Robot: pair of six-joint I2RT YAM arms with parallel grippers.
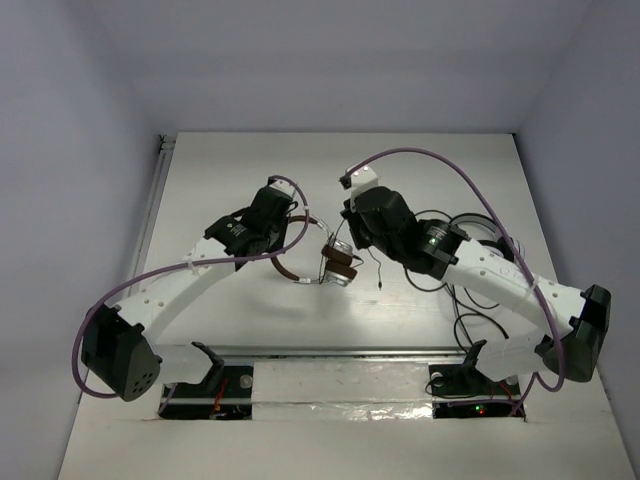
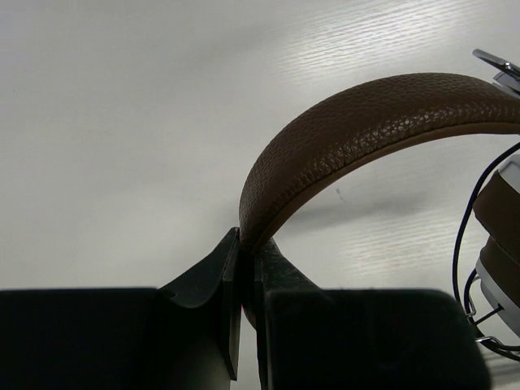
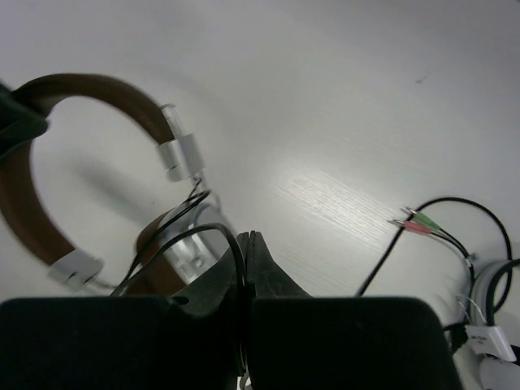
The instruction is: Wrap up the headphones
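Observation:
The headphones (image 1: 335,266) have a brown leather headband (image 2: 357,138), brown pads and silver ear cups (image 3: 188,252). My left gripper (image 2: 245,244) is shut on the headband's middle and holds the headphones above the table, near the middle in the top view. My right gripper (image 3: 249,240) is shut on the thin black cable (image 3: 227,236), just right of the ear cups; the cable loops over its left finger. The cable's free end with its plug (image 1: 381,283) hangs below the right gripper (image 1: 350,235) in the top view.
White-and-black headphones (image 1: 490,240) with a long black cable (image 1: 465,310) lie at the right, under my right arm. Their green and red plugs (image 3: 416,223) lie on the white table (image 1: 420,170) right of my right gripper. Walls enclose the table on three sides.

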